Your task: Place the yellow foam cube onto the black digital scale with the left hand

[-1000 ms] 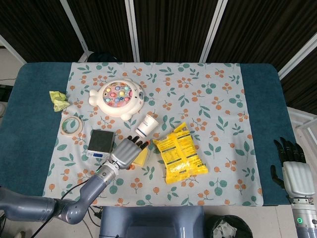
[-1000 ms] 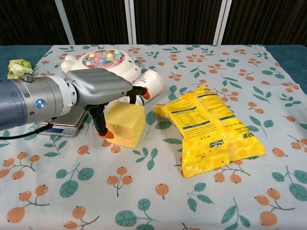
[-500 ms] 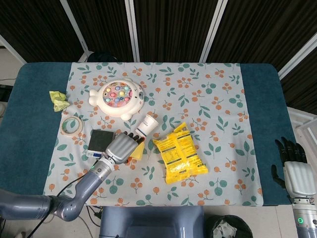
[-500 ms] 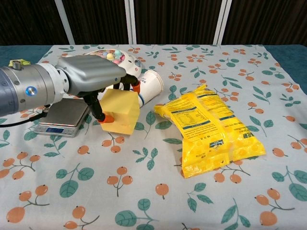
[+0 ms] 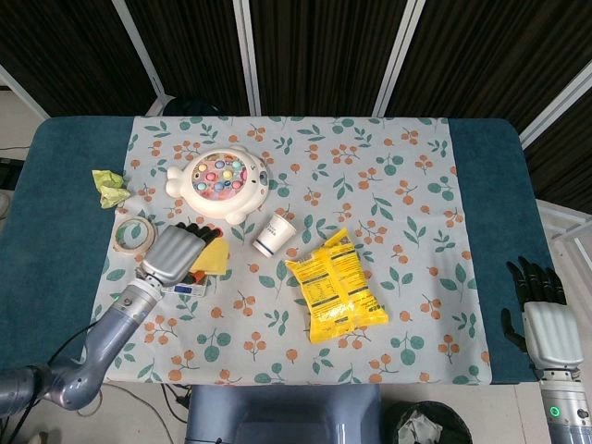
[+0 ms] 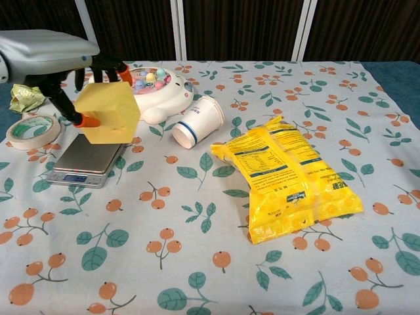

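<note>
My left hand (image 5: 171, 254) (image 6: 49, 56) grips the yellow foam cube (image 6: 107, 112) (image 5: 214, 256) from above and holds it in the air, tilted, just over the black digital scale (image 6: 88, 161). In the head view the hand covers most of the scale, with only its display edge (image 5: 188, 289) showing. The scale's platform carries nothing. My right hand (image 5: 539, 314) hangs off the table's right edge, fingers apart and holding nothing.
A white fish toy with coloured pegs (image 5: 222, 181) sits behind the scale. A paper cup (image 6: 195, 122) lies on its side beside a yellow snack bag (image 6: 289, 180). A tape roll (image 6: 27, 131) and crumpled yellow-green paper (image 5: 110, 187) lie to the left.
My left hand lifted the cube off the cloth and carried it left, from beside the cup to above the scale. The right hand stayed put.
</note>
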Robot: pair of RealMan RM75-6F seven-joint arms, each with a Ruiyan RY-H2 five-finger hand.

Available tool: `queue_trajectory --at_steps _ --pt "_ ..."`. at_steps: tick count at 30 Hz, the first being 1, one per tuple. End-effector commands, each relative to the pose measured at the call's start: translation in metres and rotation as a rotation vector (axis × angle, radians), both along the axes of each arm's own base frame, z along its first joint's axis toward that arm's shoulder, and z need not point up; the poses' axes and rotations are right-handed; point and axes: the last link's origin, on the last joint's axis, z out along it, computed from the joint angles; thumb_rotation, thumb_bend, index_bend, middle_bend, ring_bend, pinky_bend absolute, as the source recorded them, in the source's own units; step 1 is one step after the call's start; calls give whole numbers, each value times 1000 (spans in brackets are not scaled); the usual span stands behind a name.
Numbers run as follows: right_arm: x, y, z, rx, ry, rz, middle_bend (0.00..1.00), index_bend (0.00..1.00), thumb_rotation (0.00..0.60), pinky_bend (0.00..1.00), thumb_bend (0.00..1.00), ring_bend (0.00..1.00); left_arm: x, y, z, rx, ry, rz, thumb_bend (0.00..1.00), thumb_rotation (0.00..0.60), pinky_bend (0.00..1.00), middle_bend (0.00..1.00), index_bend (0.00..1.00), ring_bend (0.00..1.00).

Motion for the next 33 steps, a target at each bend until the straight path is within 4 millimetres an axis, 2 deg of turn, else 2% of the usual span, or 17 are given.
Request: queue_trajectory --at_steps 1,11,24,33 --pt "0 0 -1 2 2 -1 0 0 600 0 582 0 -20 0 8 -3 29 28 337 600 416 425 242 304" --pt "-1 0 0 0 3 -6 0 0 600 0 582 0 -41 3 6 -11 39 66 335 600 416 412 231 301" --pt "-2 0 2 -7 0 -10 0 0 600 0 582 0 -48 11 -7 -21 49 88 331 600 414 405 228 294" --pt "-2 -1 2 -6 0 -12 0 0 600 0 583 0 -52 12 -8 -27 64 95 292 600 405 378 220 269"
